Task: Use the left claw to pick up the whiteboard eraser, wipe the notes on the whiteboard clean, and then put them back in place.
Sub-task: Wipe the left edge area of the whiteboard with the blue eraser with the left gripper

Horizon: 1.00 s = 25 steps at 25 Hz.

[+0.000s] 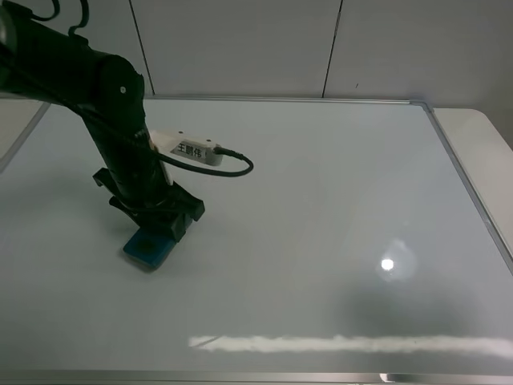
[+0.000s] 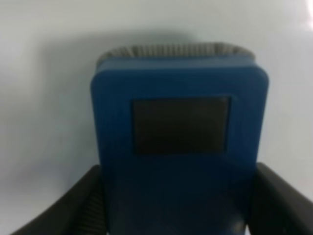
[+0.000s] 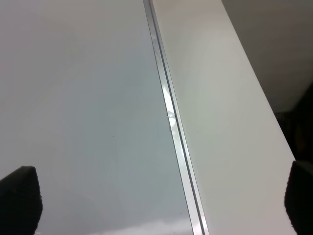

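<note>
Teal whiteboard eraser (image 2: 178, 147) sits pinched in the left hand (image 1: 155, 231) on the whiteboard (image 1: 321, 184); no notes show, so setting it down and letting go likely comes next.

A white tabletop (image 1: 479, 135) lies at the far right, with pale grey wall panels (image 1: 240, 44) standing behind.

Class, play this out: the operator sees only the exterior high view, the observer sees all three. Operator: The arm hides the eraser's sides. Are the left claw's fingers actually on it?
Observer: Yes. In the left wrist view the left claw has its fingers against both sides of the whiteboard eraser.
Operator: What's under its blue top?
Observer: A ribbed grey base shows at the far end.
Operator: And the right gripper? I can't see it.
Observer: The right gripper hangs open above the silver frame of the whiteboard, holding nothing.
</note>
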Available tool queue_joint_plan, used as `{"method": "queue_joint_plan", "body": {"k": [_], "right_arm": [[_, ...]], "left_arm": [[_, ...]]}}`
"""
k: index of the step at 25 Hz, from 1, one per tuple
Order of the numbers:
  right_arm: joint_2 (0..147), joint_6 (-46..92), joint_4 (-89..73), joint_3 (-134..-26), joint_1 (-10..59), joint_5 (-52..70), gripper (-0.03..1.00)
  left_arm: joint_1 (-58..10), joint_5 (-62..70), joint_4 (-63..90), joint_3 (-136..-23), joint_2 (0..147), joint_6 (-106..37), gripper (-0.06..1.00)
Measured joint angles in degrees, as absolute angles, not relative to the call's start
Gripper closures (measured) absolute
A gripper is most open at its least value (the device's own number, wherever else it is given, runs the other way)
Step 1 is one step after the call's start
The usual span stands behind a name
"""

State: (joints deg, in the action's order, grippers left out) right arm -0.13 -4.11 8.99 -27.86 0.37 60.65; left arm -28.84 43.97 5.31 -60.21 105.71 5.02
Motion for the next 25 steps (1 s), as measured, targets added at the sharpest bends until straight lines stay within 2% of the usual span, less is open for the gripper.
{"method": "queue_joint_plan", "body": {"k": [8, 12, 17, 25], "right_arm": [[-0.13, -4.11, 8.99, -27.86, 0.37, 60.65, -0.02], [-0.13, -4.11, 8.99, -27.86, 0.37, 60.65, -0.02], [-0.13, -4.11, 8.99, -27.86, 0.37, 60.65, -0.02], [-0.13, -4.11, 8.99, -27.86, 0.37, 60.65, -0.02]], "left_arm": [[-11.15, 46.01, 4.82, -60.93, 103.66, 4.18, 0.39], [-4.48, 45.79, 4.7, -60.93, 103.66, 2.44, 0.39], [-0.28, 44.52, 4.7, -60.93, 103.66, 0.41, 0.39], [0.02, 43.06, 4.71, -61.0, 104.5, -2.67, 0.39]]}}
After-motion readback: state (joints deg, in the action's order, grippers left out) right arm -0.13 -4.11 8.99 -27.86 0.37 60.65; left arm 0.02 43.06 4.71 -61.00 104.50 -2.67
